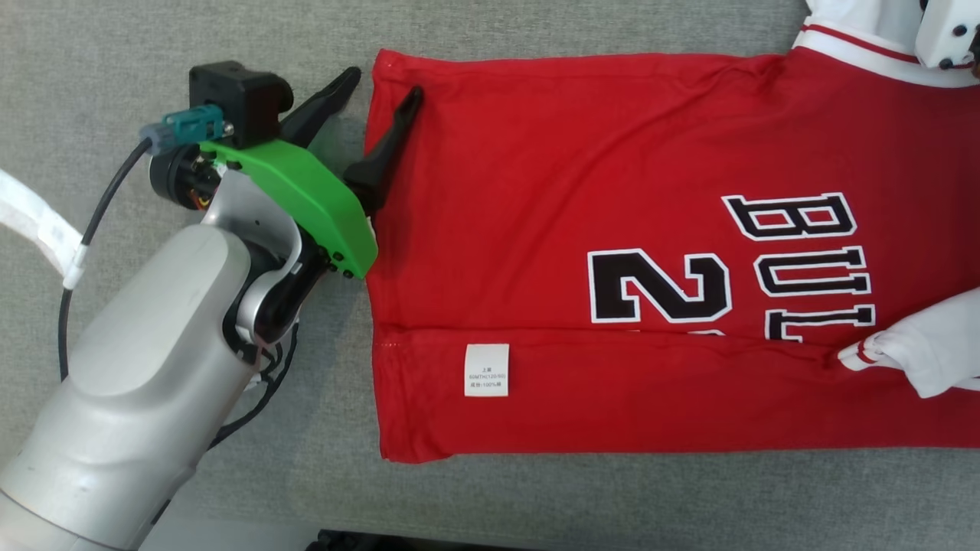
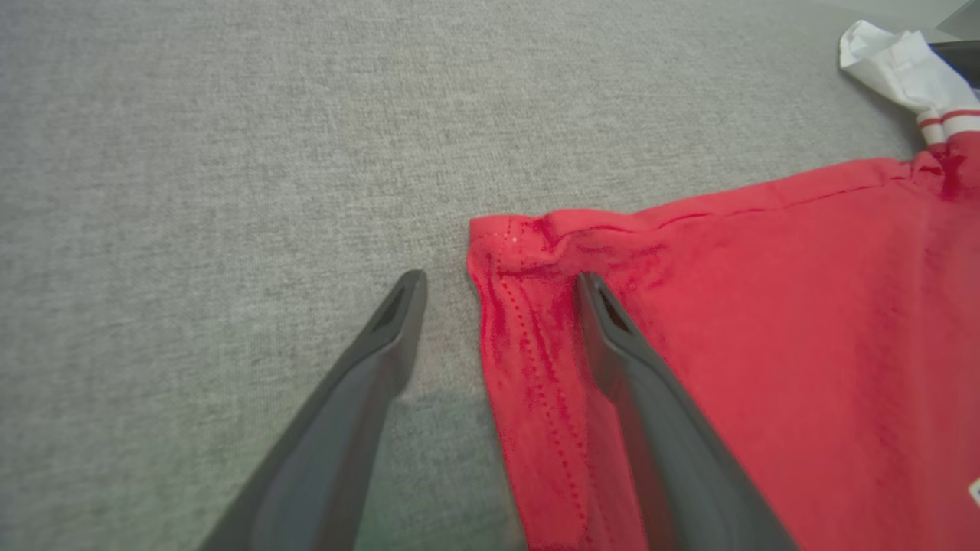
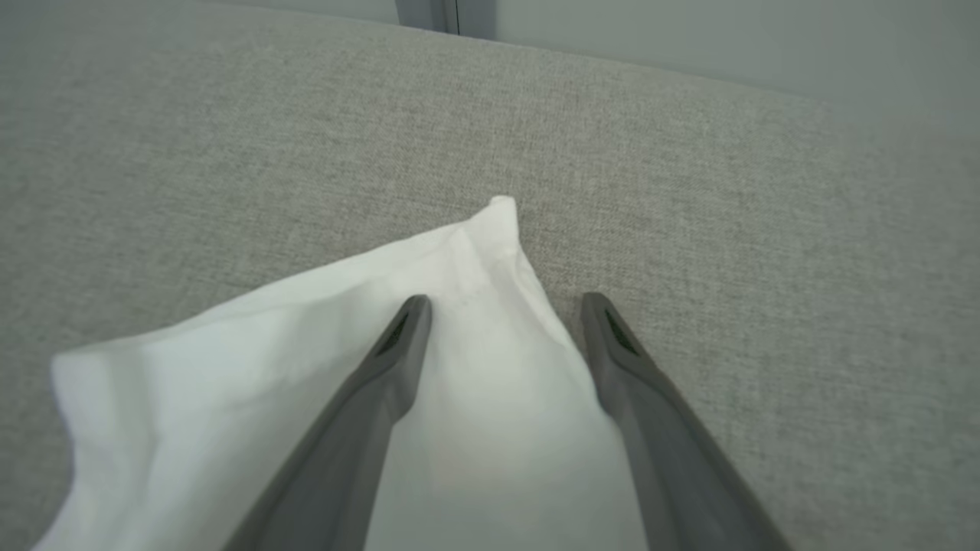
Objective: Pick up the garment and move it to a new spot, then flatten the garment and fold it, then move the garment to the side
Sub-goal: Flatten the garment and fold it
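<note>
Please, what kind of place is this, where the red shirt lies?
Probably an indoor robot test station, though I cannot be sure: a wide surface covered in grey cloth, a plain pale wall behind it, and a red jersey spread on it.

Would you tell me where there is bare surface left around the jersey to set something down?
Free: the grey surface left of the red jersey, beyond the left gripper, and the near strip below the jersey. Crowded: the hem corner its fingers straddle, and the white sleeve under the right gripper.
</note>
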You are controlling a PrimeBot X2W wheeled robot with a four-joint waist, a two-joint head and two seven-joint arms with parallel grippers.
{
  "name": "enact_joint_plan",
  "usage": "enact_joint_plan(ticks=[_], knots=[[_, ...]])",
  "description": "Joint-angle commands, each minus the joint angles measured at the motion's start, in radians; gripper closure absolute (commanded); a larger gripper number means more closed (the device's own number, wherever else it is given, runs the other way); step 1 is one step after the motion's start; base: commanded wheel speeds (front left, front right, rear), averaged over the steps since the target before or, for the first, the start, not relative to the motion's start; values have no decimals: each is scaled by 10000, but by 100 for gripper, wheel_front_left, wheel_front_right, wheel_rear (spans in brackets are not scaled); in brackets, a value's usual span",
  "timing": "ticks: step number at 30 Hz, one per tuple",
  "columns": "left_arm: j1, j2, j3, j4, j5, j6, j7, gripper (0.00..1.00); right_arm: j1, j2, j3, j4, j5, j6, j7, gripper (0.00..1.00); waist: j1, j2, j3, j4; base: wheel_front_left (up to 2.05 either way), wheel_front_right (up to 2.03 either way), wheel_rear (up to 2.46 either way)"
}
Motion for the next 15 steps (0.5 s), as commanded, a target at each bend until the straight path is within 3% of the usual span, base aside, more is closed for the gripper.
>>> enact_joint_plan(ticks=[1,7,8,9,10,11,15], knots=[[-144,-63,-90,294,51,-49,40,0,-155,6,3,270,-29,-4,-71,0,0,0,120,127,0,0,0],[-439,-235,-296,682,11,-427,230,0,-61,55,172,982,178,-4,-210,0,0,0,51,-12,0,0,0],[-454,-284,-323,691,-52,-503,261,13,-61,53,132,1072,192,-4,-218,25,0,0,47,-28,0,0,0],[-462,-347,-323,685,-145,-584,264,76,-69,71,93,1154,215,-9,-259,65,0,0,49,-45,0,0,0],[-471,-368,-369,684,-176,-687,321,100,-63,100,83,1234,258,-10,-290,91,0,0,42,-61,0,0,0],[-477,-359,-456,695,-178,-794,382,100,-45,163,98,1322,353,-10,-328,100,0,0,22,-80,0,0,0],[-531,-193,-217,739,-160,-773,42,100,-493,171,-214,1213,347,-13,-1391,100,0,0,-67,-207,0,0,0]])
